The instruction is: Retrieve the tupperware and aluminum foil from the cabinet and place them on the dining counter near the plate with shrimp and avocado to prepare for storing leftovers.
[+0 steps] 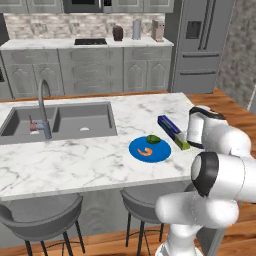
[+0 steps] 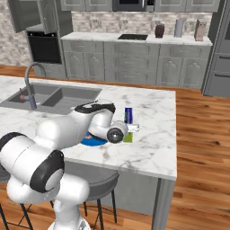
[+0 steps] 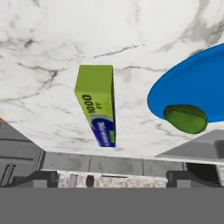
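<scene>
- Wood-plank floor [image 2: 197, 134], warm brown.
- Grey panelled base cabinets [image 1: 90, 70] along the back wall, pale worktop with black cooktop [image 1: 90, 41].
- Mottled brick-like backsplash [image 1: 45, 25].
- Steel refrigerator [image 1: 202, 40] at the right.
- Built-in oven [image 2: 44, 46] at the left.
- Two grey stools [image 1: 42, 215] tucked beneath the island.

In the left base view the arm's white links are beside the near end of the aluminum foil [image 1: 172, 132] box. In the right base view the arm is hiding most of the plate with shrimp and avocado [image 2: 95, 141], leaving a blue sliver, and the food on it cannot be made out. In the hand view the plate's right part is running off the picture's edge, and the box's lettering is fairly legible.
</scene>
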Tool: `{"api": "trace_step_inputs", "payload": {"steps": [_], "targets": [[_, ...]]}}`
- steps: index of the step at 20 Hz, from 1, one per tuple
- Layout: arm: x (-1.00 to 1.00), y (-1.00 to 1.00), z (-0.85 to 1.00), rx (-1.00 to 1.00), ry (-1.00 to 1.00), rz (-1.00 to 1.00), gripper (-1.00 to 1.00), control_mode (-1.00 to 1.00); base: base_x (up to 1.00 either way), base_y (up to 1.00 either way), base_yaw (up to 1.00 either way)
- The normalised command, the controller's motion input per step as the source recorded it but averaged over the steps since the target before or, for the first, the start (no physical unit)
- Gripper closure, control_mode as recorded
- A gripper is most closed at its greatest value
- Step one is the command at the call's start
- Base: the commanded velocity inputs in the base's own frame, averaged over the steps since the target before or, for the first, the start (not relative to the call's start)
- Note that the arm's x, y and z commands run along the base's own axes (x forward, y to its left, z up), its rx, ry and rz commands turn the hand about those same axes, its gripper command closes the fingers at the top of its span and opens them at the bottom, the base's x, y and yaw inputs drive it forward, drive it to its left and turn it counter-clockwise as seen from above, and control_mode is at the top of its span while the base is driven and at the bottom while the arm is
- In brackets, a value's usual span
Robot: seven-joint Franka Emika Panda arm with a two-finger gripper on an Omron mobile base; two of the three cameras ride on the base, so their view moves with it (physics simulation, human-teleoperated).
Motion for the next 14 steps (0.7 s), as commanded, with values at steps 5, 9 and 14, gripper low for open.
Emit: {"api": "trace_step_inputs", "payload": {"steps": [5, 9, 14], "targets": [[-0.59, 0.02, 0.91, -0.05, -0.02, 0.06, -1.00, -1.00, 0.00, 0.00, 0.00], [-0.38, 0.01, 1.00, -0.09, 0.14, 0.18, -1.00, -1.00, 0.00, 0.00, 0.00], [-0.15, 0.27, 1.00, -0.19, 0.23, 0.22, -1.00, -1.00, 0.00, 0.00, 0.00]]}}
